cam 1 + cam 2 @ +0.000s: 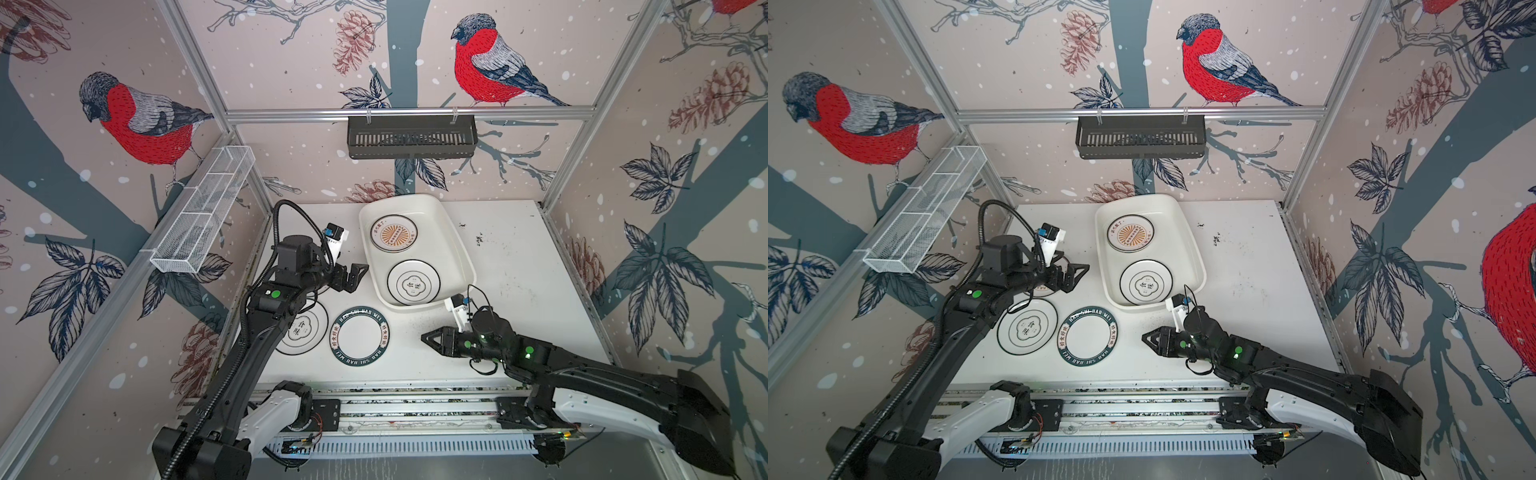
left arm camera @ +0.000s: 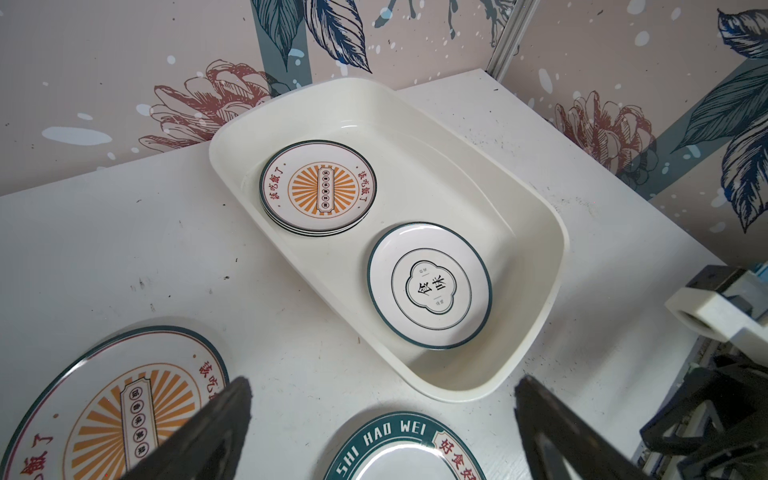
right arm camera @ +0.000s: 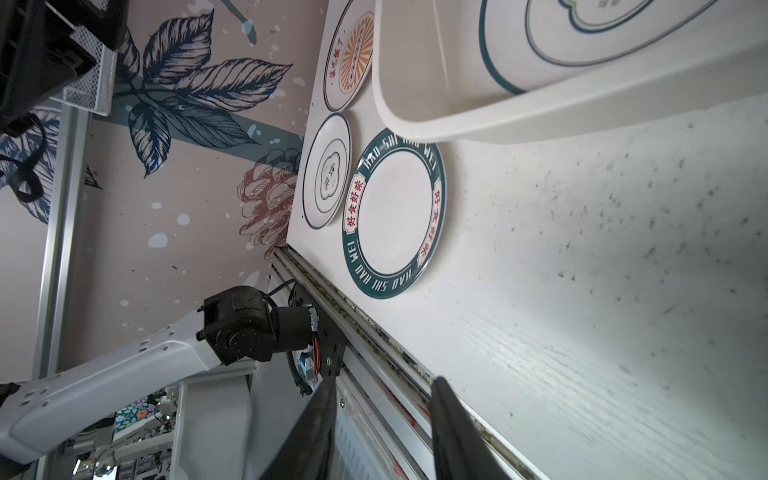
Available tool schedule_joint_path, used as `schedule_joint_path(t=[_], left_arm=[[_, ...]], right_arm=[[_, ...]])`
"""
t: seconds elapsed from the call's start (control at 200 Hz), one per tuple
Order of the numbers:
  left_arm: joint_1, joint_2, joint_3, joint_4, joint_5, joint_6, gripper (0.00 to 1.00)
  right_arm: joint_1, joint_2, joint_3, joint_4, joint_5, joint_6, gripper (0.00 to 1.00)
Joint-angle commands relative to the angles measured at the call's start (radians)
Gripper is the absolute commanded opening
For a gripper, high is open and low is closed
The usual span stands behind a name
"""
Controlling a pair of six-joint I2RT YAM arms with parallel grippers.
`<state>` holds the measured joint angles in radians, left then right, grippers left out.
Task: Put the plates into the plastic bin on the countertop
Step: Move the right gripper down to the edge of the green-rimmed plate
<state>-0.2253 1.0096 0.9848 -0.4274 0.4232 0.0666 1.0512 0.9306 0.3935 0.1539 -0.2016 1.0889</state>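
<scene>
While a sunburst plate below the wide-open, empty left fingers, an emblem plate and a lettered plate wait on the counter, the plastic bin holds a sunburst stack and a second emblem plate; the right fingers hover apart, empty, near its corner

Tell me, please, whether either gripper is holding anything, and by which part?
Nothing is held: the left gripper and the right gripper both stand open and empty.
</scene>
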Motion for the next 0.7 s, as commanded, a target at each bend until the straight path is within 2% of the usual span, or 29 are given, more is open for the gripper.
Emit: schedule_joint_path(t=[0.0, 0.26, 0.465, 0.575, 0.695], left_arm=[[0.001, -0.011, 0.021, 0.030, 0.029, -0.005, 0.98], [0.000, -0.022, 0.048, 0.027, 0.043, -0.018, 0.98], [0.000, -0.029, 0.038, 0.032, 0.070, -0.019, 0.98], [0.000, -0.032, 0.042, 0.024, 0.077, -0.026, 0.98], [0.000, -0.042, 0.043, 0.024, 0.081, -0.034, 0.98]], right_arm=[[0.052, 0.031, -0.011, 0.135, 0.093, 0.059, 0.39], [0.171, 0.137, -0.058, 0.280, 0.180, 0.139, 0.40], [0.261, 0.228, -0.058, 0.350, 0.319, 0.194, 0.41], [0.290, 0.284, -0.081, 0.446, 0.368, 0.242, 0.41], [0.302, 0.363, -0.058, 0.465, 0.401, 0.266, 0.41]])
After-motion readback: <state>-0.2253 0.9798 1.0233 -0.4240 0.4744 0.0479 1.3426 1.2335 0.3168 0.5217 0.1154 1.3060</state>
